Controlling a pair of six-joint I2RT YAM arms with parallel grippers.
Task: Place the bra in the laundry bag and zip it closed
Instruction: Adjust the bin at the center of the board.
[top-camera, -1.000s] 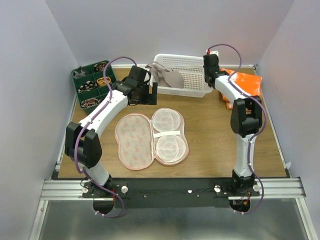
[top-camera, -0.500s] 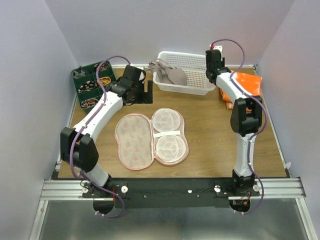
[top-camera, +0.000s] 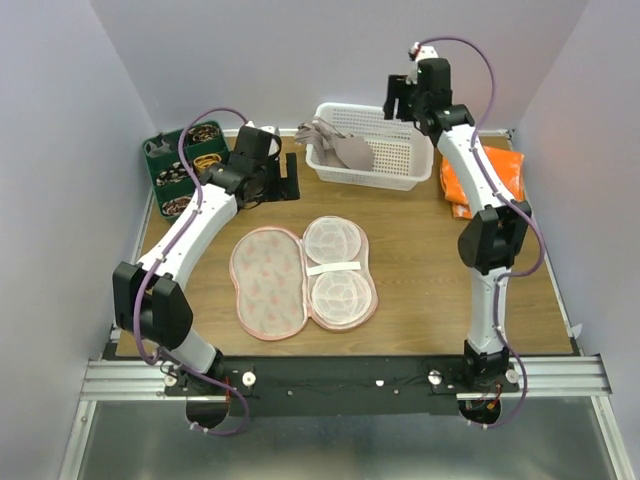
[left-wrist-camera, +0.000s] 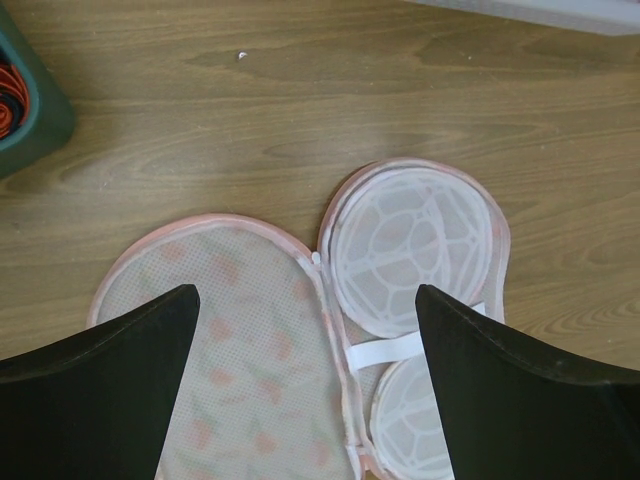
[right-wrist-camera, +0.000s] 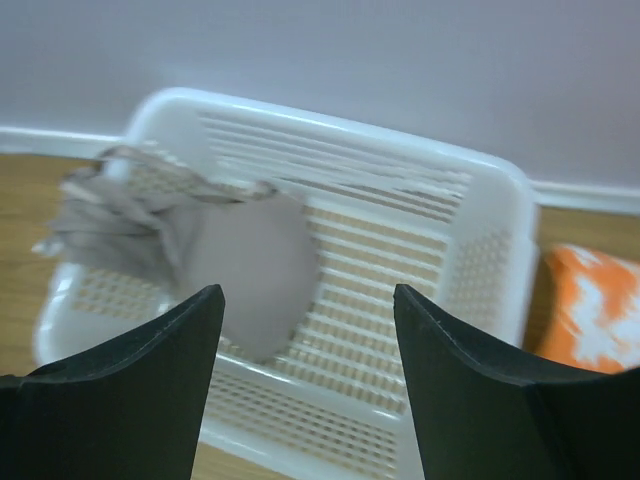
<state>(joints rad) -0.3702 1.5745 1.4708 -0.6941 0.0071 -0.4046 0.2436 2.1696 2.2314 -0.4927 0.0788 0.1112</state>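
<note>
The taupe bra (top-camera: 340, 148) lies bunched in the left part of the white perforated basket (top-camera: 372, 181), one strap over the rim; the right wrist view shows the bra (right-wrist-camera: 235, 255) and basket (right-wrist-camera: 470, 250) from above. My right gripper (top-camera: 398, 100) hovers open over the basket's back right, the same right gripper (right-wrist-camera: 308, 290) holding nothing. The pink fruit-print laundry bag (top-camera: 268, 282) lies unzipped and spread flat mid-table, its mesh-cup half (top-camera: 340, 270) on the right. My left gripper (top-camera: 290, 183) is open above the table behind the bag (left-wrist-camera: 250, 330), empty.
A green compartment tray (top-camera: 185, 165) of small parts sits at the back left, its corner (left-wrist-camera: 25, 100) in the left wrist view. An orange folded plastic sheet lies right of the basket. The walls stand close behind the basket.
My right gripper has opened and risen, swinging back and left over the basket. The left arm has drawn a little to the left, jaws still open.
</note>
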